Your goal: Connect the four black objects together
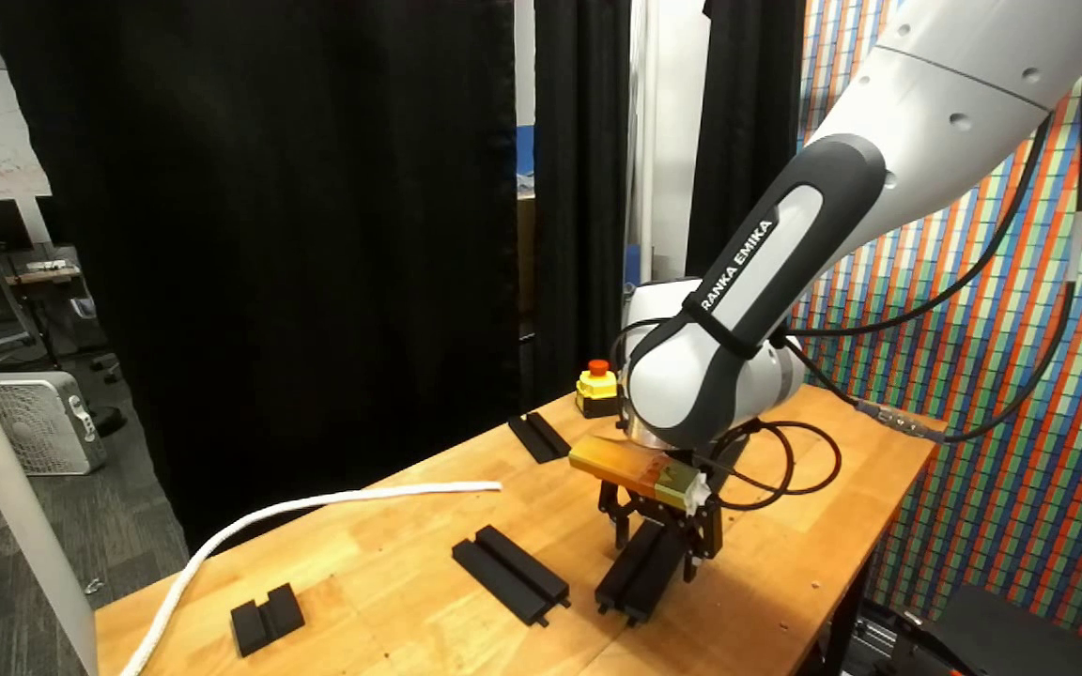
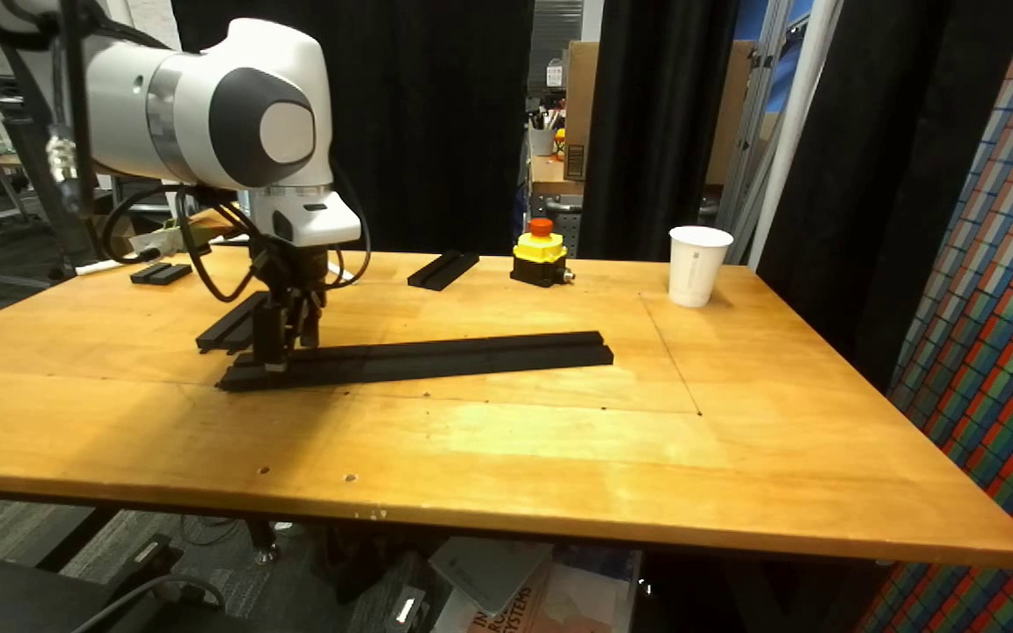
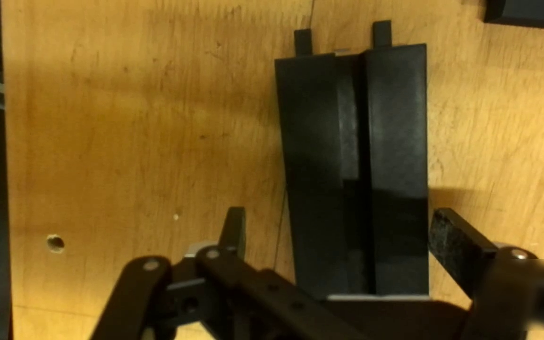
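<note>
Of the black objects, a long grooved strip (image 2: 471, 356) lies on the table in both exterior views, its near end showing two small tabs (image 3: 382, 34) in the wrist view. A separate black bar (image 1: 503, 575) rests beside that end, apart from it. Another grooved piece (image 2: 443, 270) lies near the back edge, and a shorter piece (image 1: 267, 620) sits off at the table's far end. My gripper (image 3: 336, 222) straddles the strip (image 3: 397, 141) low down, open. Wood shows between the left finger (image 3: 233, 233) and the strip; the right finger (image 3: 461, 250) is close to its side, contact unclear.
A yellow emergency stop (image 2: 540, 251) with a red button stands by the back edge, with a white paper cup (image 2: 698, 268) farther along. A white tube (image 1: 316, 502) runs over the table's back edge. Black cables (image 1: 785, 469) loop beside the wrist. The table edge (image 3: 7, 189) is left in the wrist view.
</note>
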Robot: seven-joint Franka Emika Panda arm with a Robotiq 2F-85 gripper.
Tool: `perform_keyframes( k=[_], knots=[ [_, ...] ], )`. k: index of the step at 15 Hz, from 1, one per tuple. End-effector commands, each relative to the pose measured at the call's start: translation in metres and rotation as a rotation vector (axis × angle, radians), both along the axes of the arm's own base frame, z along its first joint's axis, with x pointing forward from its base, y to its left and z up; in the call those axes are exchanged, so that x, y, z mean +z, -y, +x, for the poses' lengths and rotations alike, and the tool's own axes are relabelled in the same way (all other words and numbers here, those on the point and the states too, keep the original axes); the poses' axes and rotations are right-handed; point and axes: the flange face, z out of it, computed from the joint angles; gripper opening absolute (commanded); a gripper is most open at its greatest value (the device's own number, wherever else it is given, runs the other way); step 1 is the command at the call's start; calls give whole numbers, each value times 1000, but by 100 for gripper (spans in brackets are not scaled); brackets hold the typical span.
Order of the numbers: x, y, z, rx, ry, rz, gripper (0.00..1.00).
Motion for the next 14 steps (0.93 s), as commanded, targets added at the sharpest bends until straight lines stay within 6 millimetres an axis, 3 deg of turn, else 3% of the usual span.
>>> perform_keyframes(
  k=[1, 9, 14],
  knots=[
    [1, 3, 1, -30, 18, 9, 100],
    [-5, 5, -9, -87, 35, 28, 100],
    [1, 4, -6, -59, 56, 19, 100]
  ],
)
